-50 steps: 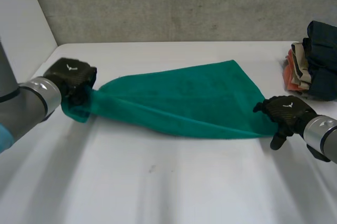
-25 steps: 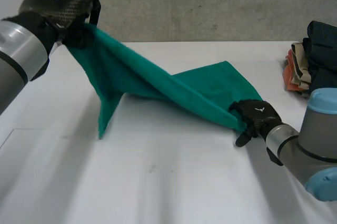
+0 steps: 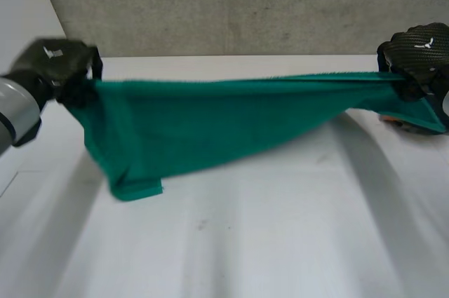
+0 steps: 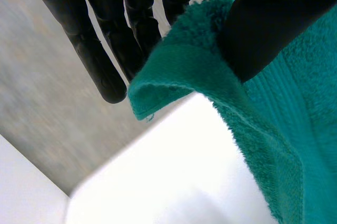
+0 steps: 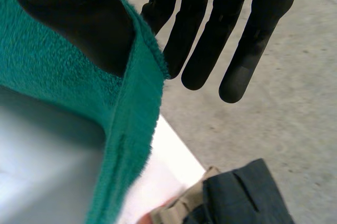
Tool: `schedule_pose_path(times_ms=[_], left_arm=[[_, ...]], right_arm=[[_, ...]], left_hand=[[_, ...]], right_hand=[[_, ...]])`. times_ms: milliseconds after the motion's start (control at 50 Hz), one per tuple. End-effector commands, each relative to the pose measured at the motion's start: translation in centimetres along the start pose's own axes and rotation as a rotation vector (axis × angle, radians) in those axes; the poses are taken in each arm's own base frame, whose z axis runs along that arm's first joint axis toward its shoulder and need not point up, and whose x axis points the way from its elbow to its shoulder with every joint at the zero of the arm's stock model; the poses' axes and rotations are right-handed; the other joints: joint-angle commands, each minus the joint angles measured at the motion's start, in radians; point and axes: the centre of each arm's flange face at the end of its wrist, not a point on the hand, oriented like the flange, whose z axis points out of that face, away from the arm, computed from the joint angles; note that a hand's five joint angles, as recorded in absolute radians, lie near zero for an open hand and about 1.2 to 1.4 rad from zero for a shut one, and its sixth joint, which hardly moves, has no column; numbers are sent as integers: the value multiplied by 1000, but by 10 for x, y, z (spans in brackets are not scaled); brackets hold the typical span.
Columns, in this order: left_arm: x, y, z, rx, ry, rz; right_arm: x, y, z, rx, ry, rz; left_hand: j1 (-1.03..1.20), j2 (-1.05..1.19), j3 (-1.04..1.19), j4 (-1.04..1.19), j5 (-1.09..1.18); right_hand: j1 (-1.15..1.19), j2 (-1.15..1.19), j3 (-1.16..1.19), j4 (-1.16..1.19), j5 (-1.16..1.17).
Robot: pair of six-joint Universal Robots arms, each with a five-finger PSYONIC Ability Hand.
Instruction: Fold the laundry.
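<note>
Head view: right hand mostly hides clothes pile [image 3: 389, 118].

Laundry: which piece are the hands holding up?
The green towel, stretched between the left hand and right hand; the clothes pile lies unheld on the table.

Towel [image 3: 210, 126] lifted, stretched taut (seemingly off table).
</note>
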Motion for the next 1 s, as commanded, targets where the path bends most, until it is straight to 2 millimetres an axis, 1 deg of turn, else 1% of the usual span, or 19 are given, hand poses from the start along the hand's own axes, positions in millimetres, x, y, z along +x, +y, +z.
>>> schedule_pose_path(times_ms=[20, 120, 140, 180, 200, 260, 300, 320, 380, 420, 500, 580, 660, 720, 740, 760, 820, 900, 1000], left_arm=[[7, 45, 40, -77, 50, 17], [-11, 32, 87, 106, -51, 88], [-22, 16, 102, 212, -118, 126], [-36, -5, 112, 323, -190, 157], [-48, -31, 119, 444, -269, 183], [-70, -76, 119, 640, -403, 198], [-77, -94, 115, 716, -445, 193], [-80, -108, 111, 774, -459, 183], [-79, -122, 104, 852, -443, 156], [-78, -124, 102, 865, -429, 146], [-79, -108, 102, 816, -416, 120], [-76, -75, 103, 714, -400, 97], [-57, -16, 103, 546, -330, 62], [-30, 37, 100, 416, -213, 32], [-24, 49, 99, 391, -186, 30], [-11, 71, 98, 348, -128, 24], [9, 101, 91, 295, -40, 21], [22, 124, 75, 216, 3, 29], [25, 137, 49, 88, 25, 46]], right_arm=[[-17, 10, 27, -60, -120, -3], [-19, 25, 69, -71, -87, -77], [-15, 21, 83, -44, -44, -98], [-3, 9, 103, 30, 49, -111], [4, 3, 109, 68, 86, -114], [31, -30, 122, 266, 241, -94], [42, -46, 124, 379, 298, -74], [53, -66, 123, 513, 351, -48], [64, -90, 116, 693, 383, -4], [67, -94, 114, 734, 374, 8], [61, -88, 113, 706, 319, 28], [45, -61, 115, 587, 240, 54], [15, -15, 114, 419, 139, 84], [-15, 26, 107, 294, 61, 73], [-21, 33, 106, 273, 48, 70], [-31, 52, 102, 213, 28, 56], [-51, 79, 96, 117, -18, 21], [-67, 102, 82, -12, -80, -10], [-76, 116, 61, -166, -160, -20]], left_hand=[[251, 199, 204, 193, 239], [251, 199, 204, 193, 239], [251, 199, 204, 193, 239], [251, 199, 204, 193, 239], [251, 199, 204, 193, 239], [251, 199, 204, 193, 239], [251, 199, 204, 193, 239], [251, 199, 204, 193, 239], [251, 199, 204, 193, 239], [251, 199, 204, 193, 239], [251, 199, 204, 193, 239], [251, 199, 204, 193, 239], [251, 199, 204, 193, 239], [251, 199, 204, 193, 239], [251, 199, 204, 193, 239], [251, 199, 204, 193, 239], [251, 199, 204, 193, 239], [251, 199, 204, 193, 239], [251, 199, 204, 193, 239]], right_hand=[[279, 217, 210, 203, 198], [279, 217, 210, 203, 198], [279, 217, 210, 203, 198], [279, 217, 210, 203, 198], [279, 217, 210, 203, 198], [279, 217, 210, 203, 198], [279, 217, 210, 203, 198], [279, 217, 210, 203, 198], [279, 217, 210, 203, 198], [279, 217, 210, 203, 198], [279, 217, 210, 203, 198], [279, 217, 210, 203, 198], [279, 217, 210, 203, 198], [279, 217, 210, 203, 198], [279, 217, 210, 203, 198], [279, 217, 210, 203, 198], [279, 217, 210, 203, 198], [279, 217, 210, 203, 198], [279, 217, 210, 203, 198]])
